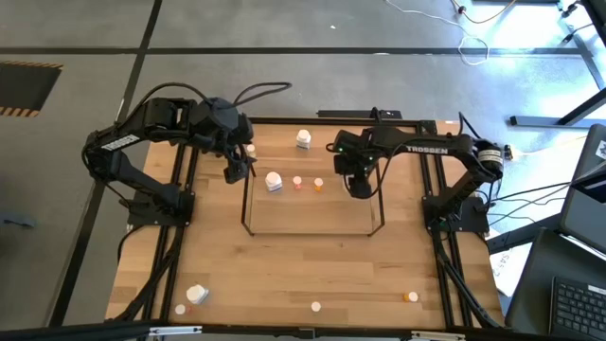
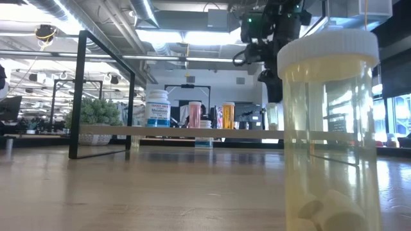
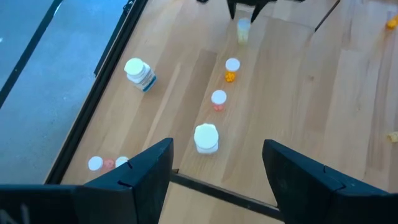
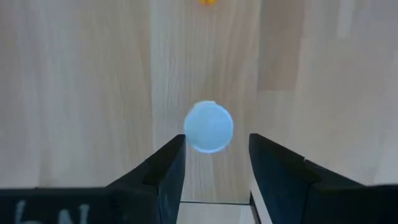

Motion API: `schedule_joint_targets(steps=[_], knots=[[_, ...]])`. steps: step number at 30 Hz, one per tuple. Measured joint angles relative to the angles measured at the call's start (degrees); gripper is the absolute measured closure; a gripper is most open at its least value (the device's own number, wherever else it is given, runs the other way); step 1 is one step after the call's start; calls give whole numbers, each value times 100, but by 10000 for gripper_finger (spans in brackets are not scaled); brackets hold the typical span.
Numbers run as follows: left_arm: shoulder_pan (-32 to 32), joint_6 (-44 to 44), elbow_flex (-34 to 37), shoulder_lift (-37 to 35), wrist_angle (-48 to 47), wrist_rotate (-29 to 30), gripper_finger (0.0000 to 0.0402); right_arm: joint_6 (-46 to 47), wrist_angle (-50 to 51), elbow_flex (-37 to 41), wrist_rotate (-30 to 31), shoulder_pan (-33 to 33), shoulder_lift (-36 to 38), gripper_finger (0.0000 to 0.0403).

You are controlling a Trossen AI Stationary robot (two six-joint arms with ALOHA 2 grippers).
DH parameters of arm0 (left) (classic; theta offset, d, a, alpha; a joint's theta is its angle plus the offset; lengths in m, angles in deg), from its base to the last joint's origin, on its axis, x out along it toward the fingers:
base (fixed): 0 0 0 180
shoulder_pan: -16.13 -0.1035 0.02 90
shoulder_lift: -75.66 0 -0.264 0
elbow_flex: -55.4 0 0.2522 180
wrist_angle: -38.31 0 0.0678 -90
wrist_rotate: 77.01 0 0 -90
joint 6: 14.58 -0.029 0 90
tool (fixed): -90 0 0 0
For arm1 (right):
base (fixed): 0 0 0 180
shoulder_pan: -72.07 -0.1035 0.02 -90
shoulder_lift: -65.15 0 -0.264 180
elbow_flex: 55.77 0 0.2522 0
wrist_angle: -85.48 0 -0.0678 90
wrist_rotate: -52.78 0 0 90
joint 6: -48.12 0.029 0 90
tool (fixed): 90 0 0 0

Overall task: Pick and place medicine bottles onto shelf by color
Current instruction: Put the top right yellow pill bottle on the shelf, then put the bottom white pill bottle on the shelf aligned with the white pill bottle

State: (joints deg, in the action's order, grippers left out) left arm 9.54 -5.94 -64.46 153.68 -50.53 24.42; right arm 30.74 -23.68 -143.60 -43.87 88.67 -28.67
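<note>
Currently right gripper [image 1: 361, 187] hangs over the shelf's [image 1: 312, 231] right end, jaws released, straddling a white-capped bottle [image 4: 209, 127] seen from above; it looks set down or about to be, nothing clamped. On the shelf a row runs by colour: white bottle [image 1: 274, 181], pink bottle [image 1: 297, 182], orange bottle [image 1: 318, 185], so this cream one likely extends the line rightward. Left gripper [image 1: 235, 169] waits at the shelf's left end, fingers spread and empty, looking along the row. Another white bottle [image 1: 303, 139] sits behind the shelf. Unsorted ones remain at the table's near edge: white jar [image 1: 197, 295], small cap [image 1: 315, 306], orange vial [image 1: 410, 296].
</note>
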Motion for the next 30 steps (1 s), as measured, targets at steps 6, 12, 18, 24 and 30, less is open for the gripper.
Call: schedule_joint_targets(steps=[6,12,18,24,30], knots=[[-2,168,0,-1,-373,134,160,61,32,-438,-9,-4,134,224],[-2,389,0,-2,-537,141,160,185,8,-585,-52,-4,441,224],[2,443,0,-2,-563,141,160,228,51,-592,-57,-4,717,224],[17,861,0,-2,-1004,135,160,438,82,-592,-97,-4,1061,224],[384,2007,0,-2,-1520,132,160,528,-146,-592,-97,-2,1523,224]])
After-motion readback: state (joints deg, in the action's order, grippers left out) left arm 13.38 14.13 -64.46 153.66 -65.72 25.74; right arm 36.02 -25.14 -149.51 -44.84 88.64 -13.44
